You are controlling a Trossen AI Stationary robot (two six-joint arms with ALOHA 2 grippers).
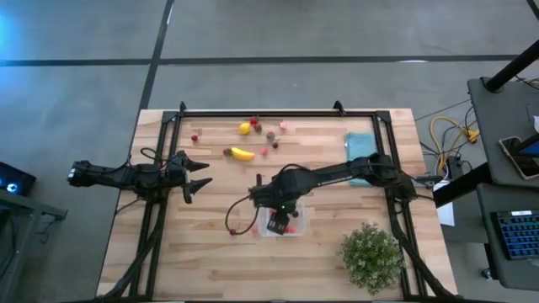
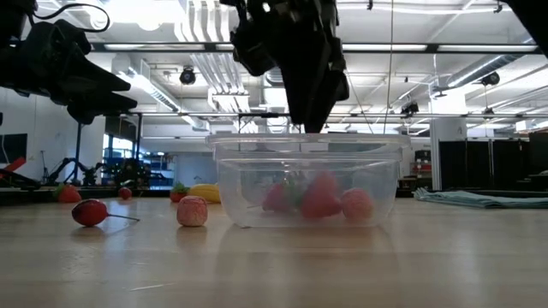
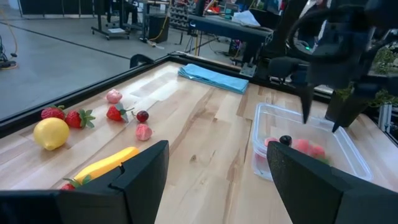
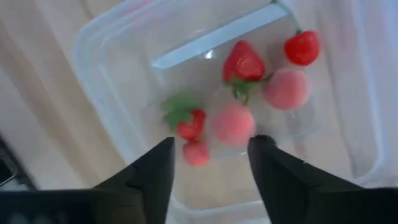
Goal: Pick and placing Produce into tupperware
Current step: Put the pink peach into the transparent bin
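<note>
My right gripper [image 4: 208, 165] above the clear squarish plastic tupperware [image 1: 301, 220], fingers spread over red and pink berries [image 4: 242, 62], my left gripper [image 1: 200, 174] waiting open beside the yellow banana [image 1: 242, 154]

Red and pink produce [image 4: 242, 62] in clear tupperware [image 4: 93, 50]; yellow banana [image 1: 242, 153].

Teal cloth [image 1: 364, 144] at table [image 1: 168, 261] far edge; potted plant [image 1: 371, 257] near corner.

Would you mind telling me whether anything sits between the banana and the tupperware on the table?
Some small red fruit lies on the bare wood between the banana and the tupperware. Only the right gripper hangs over the tupperware.
</note>
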